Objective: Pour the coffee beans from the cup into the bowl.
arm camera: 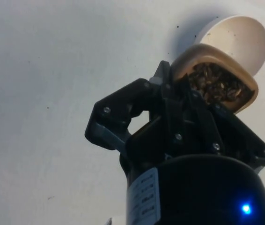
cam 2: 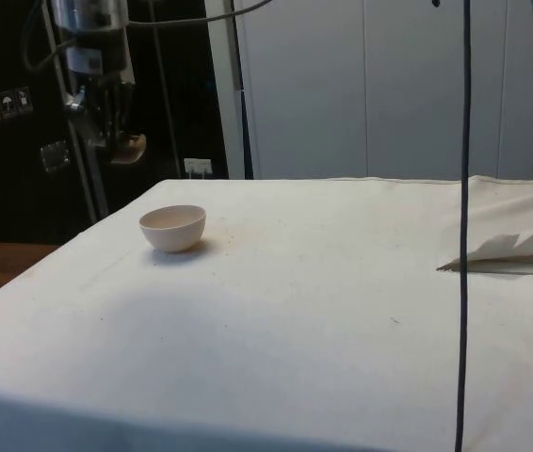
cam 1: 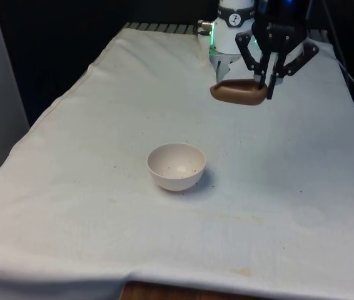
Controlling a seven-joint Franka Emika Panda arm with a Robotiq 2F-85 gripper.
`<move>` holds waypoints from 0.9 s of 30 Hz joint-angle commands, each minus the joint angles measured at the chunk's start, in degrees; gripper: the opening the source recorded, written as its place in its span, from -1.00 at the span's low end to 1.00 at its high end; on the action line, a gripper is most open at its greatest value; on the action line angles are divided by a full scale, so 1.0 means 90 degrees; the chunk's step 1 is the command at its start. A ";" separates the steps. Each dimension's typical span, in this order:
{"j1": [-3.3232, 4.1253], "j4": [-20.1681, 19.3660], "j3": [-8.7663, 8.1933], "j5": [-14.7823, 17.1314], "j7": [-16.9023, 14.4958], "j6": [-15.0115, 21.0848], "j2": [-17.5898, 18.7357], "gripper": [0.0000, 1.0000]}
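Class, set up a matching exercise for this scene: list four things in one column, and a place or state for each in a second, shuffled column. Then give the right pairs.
1 cup
2 bowl
3 coffee beans
4 gripper

a stands on the cloth
b lie inside the cup
c held in the air
d closed on the cup's rim

Pairs: 1-c, 2-a, 3-b, 4-d

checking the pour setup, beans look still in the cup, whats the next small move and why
Probably carry the brown cup toward the white bowl before tipping. The gripper holds it raised, coffee beans inside. In the front view the bowl stands on the cloth nearer the camera and toward the front view's left, so tipping now would likely spill.
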 commanded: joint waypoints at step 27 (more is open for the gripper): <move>-0.0204 -0.0388 -0.0115 0.0968 -0.1445 0.0191 -0.0185 -0.99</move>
